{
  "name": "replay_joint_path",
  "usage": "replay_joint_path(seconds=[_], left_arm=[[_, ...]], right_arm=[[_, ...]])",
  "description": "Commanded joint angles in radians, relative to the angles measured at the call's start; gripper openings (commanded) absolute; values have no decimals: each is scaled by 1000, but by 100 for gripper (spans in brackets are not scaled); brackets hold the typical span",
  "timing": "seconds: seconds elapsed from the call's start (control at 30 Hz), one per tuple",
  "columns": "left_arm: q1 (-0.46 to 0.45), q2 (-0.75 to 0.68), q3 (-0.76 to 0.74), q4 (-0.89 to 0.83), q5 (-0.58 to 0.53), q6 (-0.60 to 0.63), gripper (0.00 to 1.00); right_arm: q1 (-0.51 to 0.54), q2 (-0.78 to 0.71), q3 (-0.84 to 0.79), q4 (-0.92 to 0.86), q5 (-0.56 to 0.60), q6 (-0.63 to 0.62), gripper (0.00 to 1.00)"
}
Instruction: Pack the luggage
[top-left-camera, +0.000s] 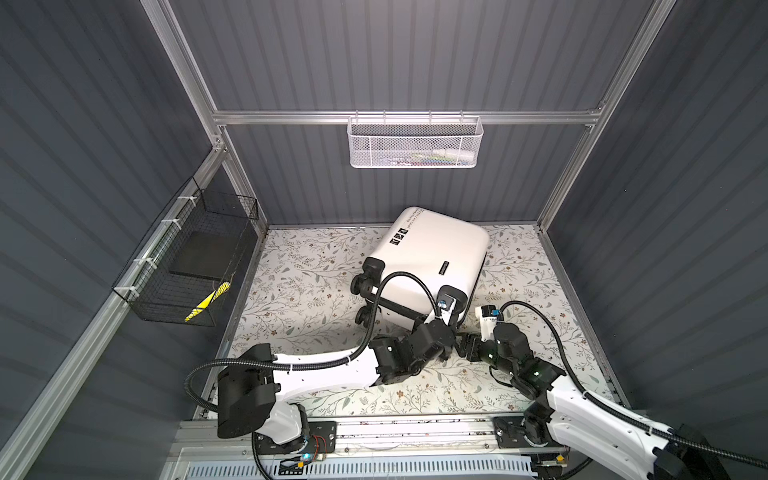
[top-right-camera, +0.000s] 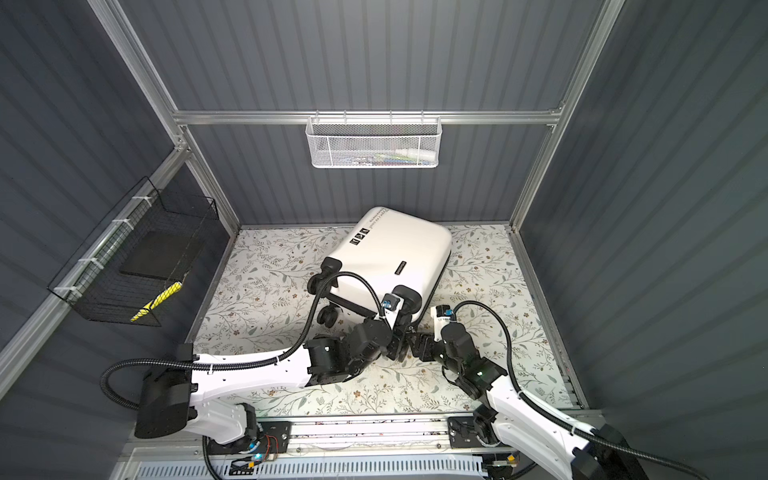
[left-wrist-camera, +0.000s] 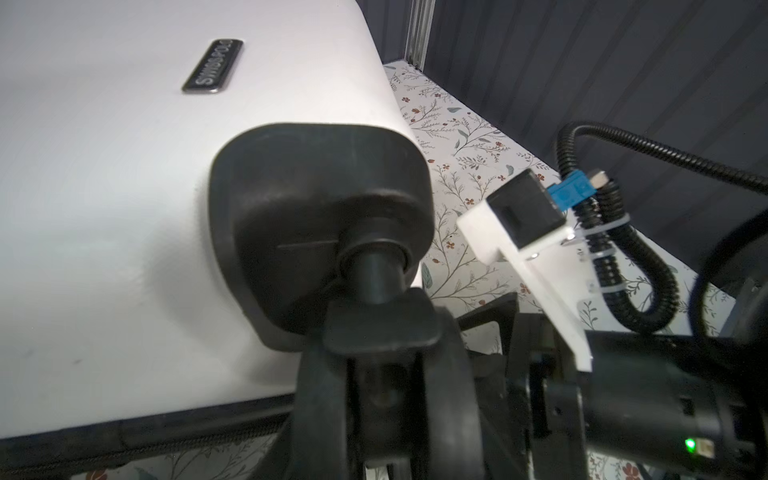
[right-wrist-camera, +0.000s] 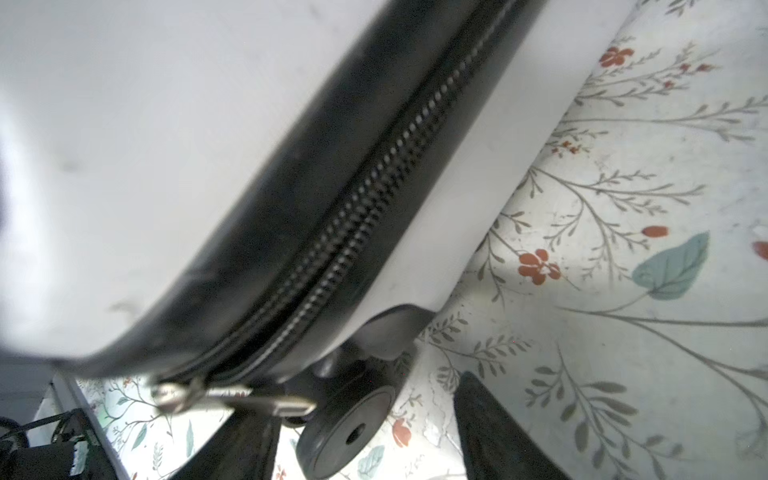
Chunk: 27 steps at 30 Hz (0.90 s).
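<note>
a small white hard-shell luggage (top-left-camera: 436, 249) lies flat and closed on the floral table top (top-left-camera: 307, 282), towards the back and a little right of centre. one broad shell face is up and its black wheels point to the front. its black zipper (right-wrist-camera: 374, 187) runs shut along the seam, and the metal zipper pull (right-wrist-camera: 249, 401) hangs at the corner, just beside a wheel (right-wrist-camera: 349, 432). both arms come in low from the front and meet at the luggage's front right corner. the left gripper (top-left-camera: 448, 338) sits close against the corner wheel housing (left-wrist-camera: 316, 216). the caster fills its wrist view, and i cannot tell fingers from wheel there, so i cannot tell how its jaws stand. the right gripper (right-wrist-camera: 365, 399) is just beside it, jaws spread wide and clamped on nothing. one dark finger (right-wrist-camera: 498, 432) stands apart from the wheel, the other close by the zipper pull. a white mesh basket (top-left-camera: 415, 143) hangs on the back wall and a black wire basket (top-left-camera: 187, 266) on the left wall.
</note>
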Motion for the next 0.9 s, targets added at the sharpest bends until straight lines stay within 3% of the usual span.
replay_joint_path(seconds=[0.0,0.3,0.87], left_arm=[[30,-22,42,195,-31,15,0],[35,10,68,188,-13,17,0],[36,30,82,188,-4,15,0]], right_arm=[[-5,-66,-39,-20,-26,22,67],[-5,-198,-69,-57,-24,0,60],[11,4,31,108,-47,-14,49]])
